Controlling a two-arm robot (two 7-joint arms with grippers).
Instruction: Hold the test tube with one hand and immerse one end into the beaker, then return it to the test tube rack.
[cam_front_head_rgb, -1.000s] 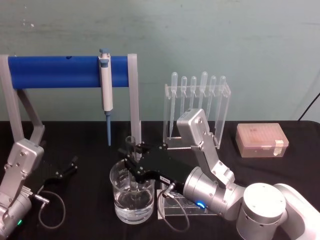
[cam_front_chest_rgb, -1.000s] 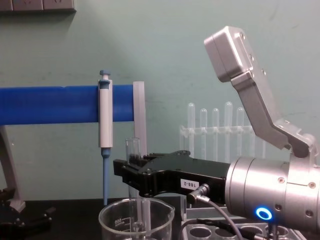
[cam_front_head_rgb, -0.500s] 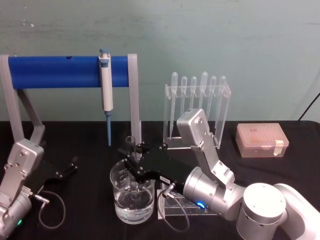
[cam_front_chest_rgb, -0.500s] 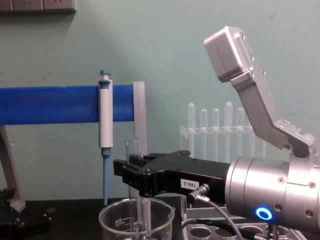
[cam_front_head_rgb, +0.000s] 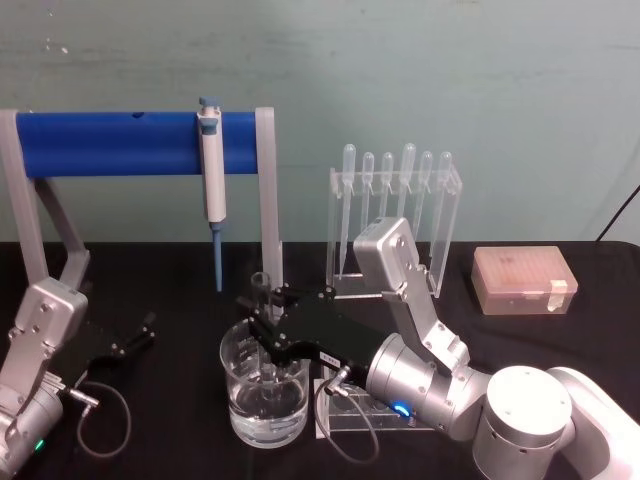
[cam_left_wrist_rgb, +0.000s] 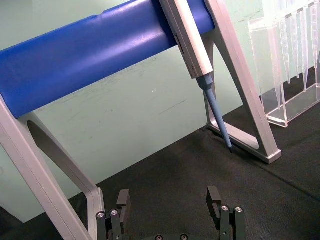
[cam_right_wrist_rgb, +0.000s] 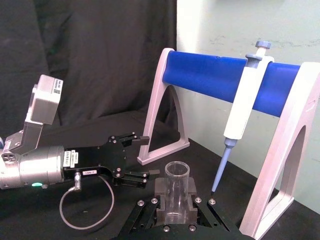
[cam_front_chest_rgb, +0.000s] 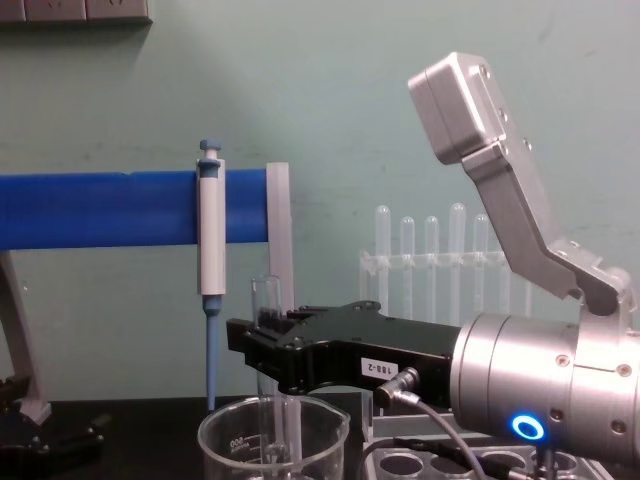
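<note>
My right gripper (cam_front_head_rgb: 266, 328) is shut on the test tube (cam_front_head_rgb: 262, 286), a clear glass cylinder held upright with its open rim above the fingers. The tube's lower part reaches down inside the beaker (cam_front_head_rgb: 240, 400), a wide glass with water in it, near the table's front middle. In the chest view the tube (cam_front_chest_rgb: 265, 295) rises above the black gripper (cam_front_chest_rgb: 268, 345) and runs down behind the beaker (cam_front_chest_rgb: 225, 440) wall. The right wrist view shows the tube (cam_right_wrist_rgb: 176, 186) clamped between the fingers. My left gripper (cam_front_head_rgb: 135, 336) rests open at the left, apart from the beaker; its open fingers (cam_left_wrist_rgb: 215, 200) show in the left wrist view.
A blue bar stand (cam_front_head_rgb: 110, 143) carries a blue-and-white pipettor (cam_front_head_rgb: 211, 170) behind the beaker. An acrylic stand of pipettes (cam_front_head_rgb: 395, 200) is at back centre-right, and a tip box (cam_front_head_rgb: 522, 280) farther right. A tube rack (cam_front_chest_rgb: 420, 462) lies under my right wrist.
</note>
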